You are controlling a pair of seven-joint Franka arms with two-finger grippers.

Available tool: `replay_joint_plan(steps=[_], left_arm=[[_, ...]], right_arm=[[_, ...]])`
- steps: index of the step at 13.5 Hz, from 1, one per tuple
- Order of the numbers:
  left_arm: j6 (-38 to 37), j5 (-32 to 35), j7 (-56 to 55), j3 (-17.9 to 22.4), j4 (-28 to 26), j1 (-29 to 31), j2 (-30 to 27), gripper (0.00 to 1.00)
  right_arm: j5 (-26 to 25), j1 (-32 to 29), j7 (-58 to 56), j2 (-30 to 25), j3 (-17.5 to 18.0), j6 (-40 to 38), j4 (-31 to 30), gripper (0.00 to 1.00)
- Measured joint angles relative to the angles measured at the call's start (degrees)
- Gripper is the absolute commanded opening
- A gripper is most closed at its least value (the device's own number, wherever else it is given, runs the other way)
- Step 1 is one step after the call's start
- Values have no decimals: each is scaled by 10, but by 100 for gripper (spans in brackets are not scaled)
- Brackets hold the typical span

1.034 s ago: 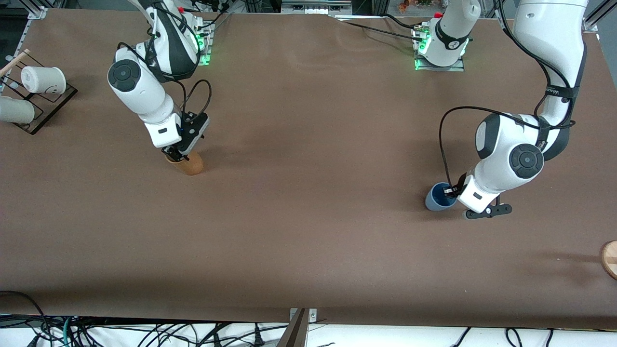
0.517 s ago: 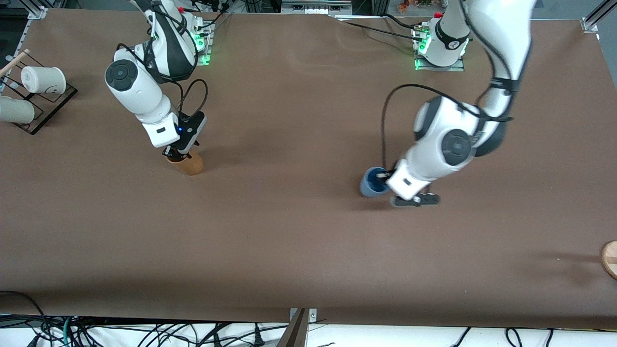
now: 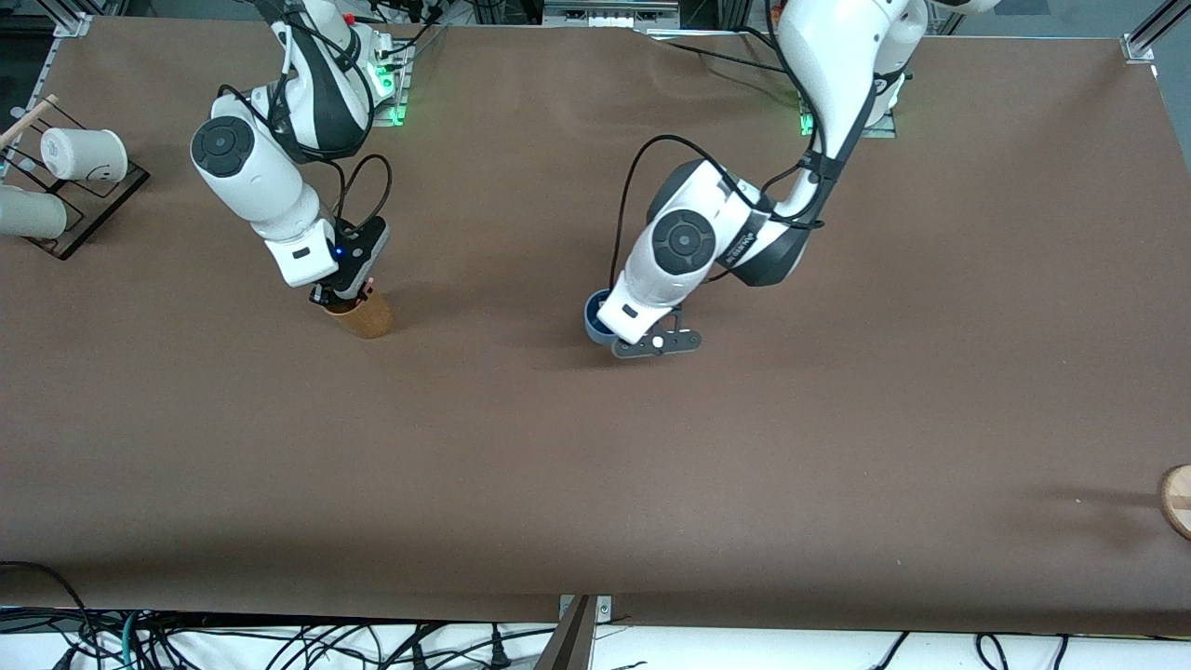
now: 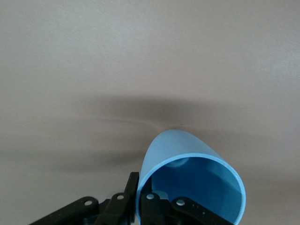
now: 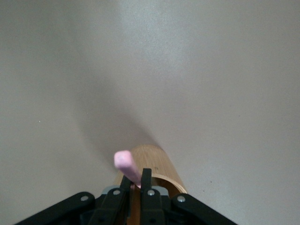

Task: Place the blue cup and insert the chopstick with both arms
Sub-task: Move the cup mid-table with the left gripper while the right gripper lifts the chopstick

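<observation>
My left gripper [image 3: 611, 319] is shut on the rim of the blue cup [image 3: 594, 314], one finger inside and one outside, holding it low over the middle of the table. In the left wrist view the cup [image 4: 178, 150] is tilted with its opening toward the camera, pinched in the gripper [image 4: 140, 197]. My right gripper [image 3: 341, 296] is shut on the pink chopstick [image 3: 369, 281], just above the mouth of the orange-brown cup [image 3: 365, 318]. In the right wrist view the chopstick [image 5: 125, 164] sticks up out of the gripper [image 5: 136, 183], over that cup [image 5: 161, 166].
Two white cups [image 3: 86, 154] [image 3: 28, 212] lie on a dark wire rack [image 3: 88, 212] at the right arm's end of the table. A round wooden thing [image 3: 1177, 501] shows at the left arm's end, nearer the front camera.
My left arm has carried the blue cup from the left arm's end to the middle of the table. My right gripper has closed over the orange-brown cup, and the pink chopstick now shows.
</observation>
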Motion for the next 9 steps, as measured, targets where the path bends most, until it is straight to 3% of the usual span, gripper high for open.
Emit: replay_joint_plan(steps=[7,8,9], left_arm=[[15,50,-60,2,12,-18,33,0],[24,51,-63,2,12,-20,35,11],[26,51,-64,2,13,-20,36,55]], right_arm=[[0,-1,0,-22,-5,-4,3,0],[0,-2,0,-31,-9,-9,7,0],[0,-3,0,-39,-11,-18,13,0]])
